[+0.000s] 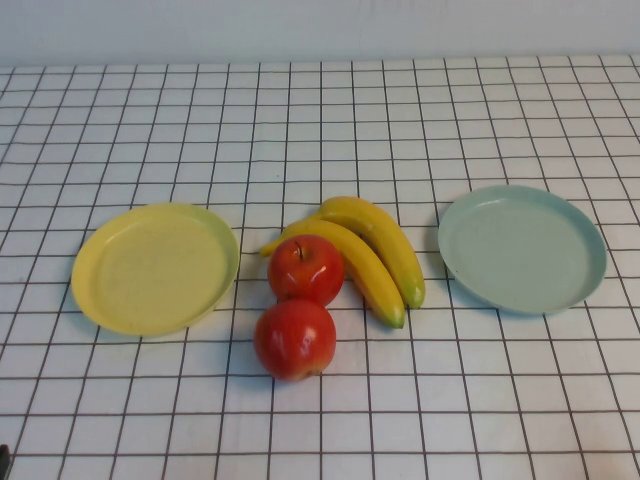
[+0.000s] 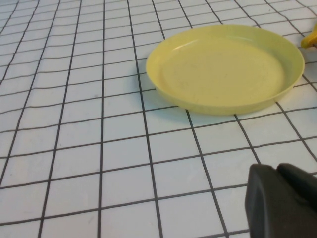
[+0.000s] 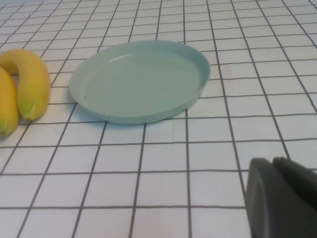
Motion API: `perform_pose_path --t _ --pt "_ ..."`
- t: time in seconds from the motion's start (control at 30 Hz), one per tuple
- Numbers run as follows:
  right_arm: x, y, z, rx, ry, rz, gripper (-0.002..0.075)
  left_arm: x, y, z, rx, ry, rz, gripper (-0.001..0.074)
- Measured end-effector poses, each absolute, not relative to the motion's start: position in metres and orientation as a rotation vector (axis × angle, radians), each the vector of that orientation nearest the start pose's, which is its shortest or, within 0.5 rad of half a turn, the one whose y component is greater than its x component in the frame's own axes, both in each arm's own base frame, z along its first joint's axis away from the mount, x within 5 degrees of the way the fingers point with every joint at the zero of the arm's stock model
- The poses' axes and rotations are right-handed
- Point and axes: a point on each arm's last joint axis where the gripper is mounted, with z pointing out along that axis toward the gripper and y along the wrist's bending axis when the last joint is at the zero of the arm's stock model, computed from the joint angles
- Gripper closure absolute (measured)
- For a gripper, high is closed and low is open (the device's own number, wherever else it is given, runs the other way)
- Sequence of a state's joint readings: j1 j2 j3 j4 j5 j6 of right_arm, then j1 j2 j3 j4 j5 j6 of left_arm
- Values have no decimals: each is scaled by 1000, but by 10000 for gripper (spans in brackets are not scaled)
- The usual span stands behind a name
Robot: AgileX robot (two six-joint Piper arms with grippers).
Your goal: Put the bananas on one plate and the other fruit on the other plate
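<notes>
Two joined yellow bananas (image 1: pixel 372 253) lie mid-table, their tips also showing in the right wrist view (image 3: pixel 22 89). Two red apples sit beside them, one (image 1: pixel 305 270) touching the bananas and one (image 1: pixel 294 339) nearer the front. The pale yellow plate (image 1: pixel 153 267) lies empty to the left and shows in the left wrist view (image 2: pixel 225 69). The pale blue-green plate (image 1: pixel 522 248) lies empty to the right, also seen from the right wrist (image 3: pixel 139 81). My left gripper (image 2: pixel 277 171) is shut and empty, short of the yellow plate. My right gripper (image 3: pixel 273 163) is shut and empty, short of the blue-green plate.
A white cloth with a dark grid (image 1: pixel 320 120) covers the whole table. A pale wall (image 1: pixel 320 30) runs along the far edge. Neither arm shows in the high view.
</notes>
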State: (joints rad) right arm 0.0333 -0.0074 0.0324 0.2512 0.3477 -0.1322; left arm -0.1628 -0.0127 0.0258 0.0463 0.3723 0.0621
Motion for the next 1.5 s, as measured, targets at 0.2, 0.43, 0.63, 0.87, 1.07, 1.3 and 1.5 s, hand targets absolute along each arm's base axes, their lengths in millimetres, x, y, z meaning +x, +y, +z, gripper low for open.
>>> perform_pose_path --t 0.2,0.43,0.63,0.87,1.07,1.3,1.5 --pt "53 10 172 7 1849 174 741 52 -7 172 238 1855 -24 737" --pt "53 10 172 7 1849 174 741 52 -7 172 238 1855 -24 736" --pt "53 10 172 7 1849 174 741 52 -7 172 238 1855 -24 737" --pt "53 10 172 7 1849 174 741 52 -7 172 247 1854 -10 737" --pt "53 10 172 7 1849 174 741 52 -10 175 139 1831 -142 737" --pt "53 10 172 7 1849 174 741 55 -14 198 -533 1549 -852 737" --pt "53 10 172 7 1849 174 741 56 -8 206 -596 1425 -877 737"
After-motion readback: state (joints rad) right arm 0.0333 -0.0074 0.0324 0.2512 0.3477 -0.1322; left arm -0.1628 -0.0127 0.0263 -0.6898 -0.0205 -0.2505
